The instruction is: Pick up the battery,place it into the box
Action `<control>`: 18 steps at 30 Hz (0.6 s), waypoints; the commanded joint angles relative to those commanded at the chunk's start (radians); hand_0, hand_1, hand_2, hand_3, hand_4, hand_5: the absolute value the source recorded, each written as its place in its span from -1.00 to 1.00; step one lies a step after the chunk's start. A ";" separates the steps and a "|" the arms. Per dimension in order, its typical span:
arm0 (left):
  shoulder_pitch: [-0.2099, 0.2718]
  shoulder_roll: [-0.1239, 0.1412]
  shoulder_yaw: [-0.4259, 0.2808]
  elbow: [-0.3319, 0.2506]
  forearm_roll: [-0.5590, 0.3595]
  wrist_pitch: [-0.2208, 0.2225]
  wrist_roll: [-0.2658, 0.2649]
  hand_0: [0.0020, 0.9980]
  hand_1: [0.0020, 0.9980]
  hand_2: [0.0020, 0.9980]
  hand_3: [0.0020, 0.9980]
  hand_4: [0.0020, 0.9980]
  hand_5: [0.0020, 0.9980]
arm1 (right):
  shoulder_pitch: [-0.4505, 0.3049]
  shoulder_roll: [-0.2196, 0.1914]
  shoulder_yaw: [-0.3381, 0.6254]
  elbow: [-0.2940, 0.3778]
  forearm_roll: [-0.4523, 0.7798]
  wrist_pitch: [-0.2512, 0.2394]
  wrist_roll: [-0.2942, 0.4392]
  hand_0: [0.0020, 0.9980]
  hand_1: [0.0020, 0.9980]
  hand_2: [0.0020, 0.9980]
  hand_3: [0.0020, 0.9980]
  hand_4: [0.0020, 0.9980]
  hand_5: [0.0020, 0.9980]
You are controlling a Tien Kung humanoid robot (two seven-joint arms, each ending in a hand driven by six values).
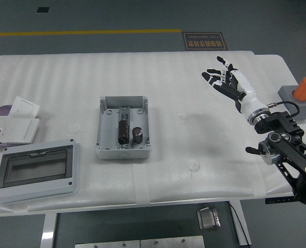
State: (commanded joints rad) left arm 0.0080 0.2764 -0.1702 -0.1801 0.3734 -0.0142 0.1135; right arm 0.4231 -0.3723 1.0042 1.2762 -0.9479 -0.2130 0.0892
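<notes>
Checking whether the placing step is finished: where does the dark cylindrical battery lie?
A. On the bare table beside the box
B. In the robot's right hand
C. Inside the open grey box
C: the battery lies inside the grey box; the right hand holds nothing.

You can see one sign only: a dark floor plaque beyond the table's far edge, with pale characters in two lines, too small and blurred to read.
</notes>
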 joint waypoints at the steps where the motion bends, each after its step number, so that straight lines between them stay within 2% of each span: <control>1: 0.000 0.000 0.000 0.000 0.001 0.000 0.000 0.29 0.29 0.03 0.13 0.16 -0.05 | -0.002 -0.001 0.005 0.006 0.006 0.000 0.001 0.60 0.50 0.57 0.97 0.74 -0.09; 11: -0.004 0.001 -0.002 0.000 0.001 0.002 -0.003 0.29 0.29 0.03 0.13 0.15 -0.08 | -0.069 -0.033 0.113 0.049 0.002 -0.007 -0.005 0.58 0.47 0.58 0.96 0.74 -0.09; 18: -0.004 0.001 -0.008 0.000 0.003 0.001 -0.001 0.29 0.29 0.02 0.13 0.14 -0.09 | -0.118 -0.049 0.155 0.060 0.004 -0.008 -0.009 0.57 0.45 0.56 0.93 0.73 -0.09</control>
State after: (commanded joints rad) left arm 0.0041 0.2775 -0.1780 -0.1801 0.3762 -0.0131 0.1123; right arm 0.3055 -0.4216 1.1588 1.3363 -0.9436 -0.2214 0.0805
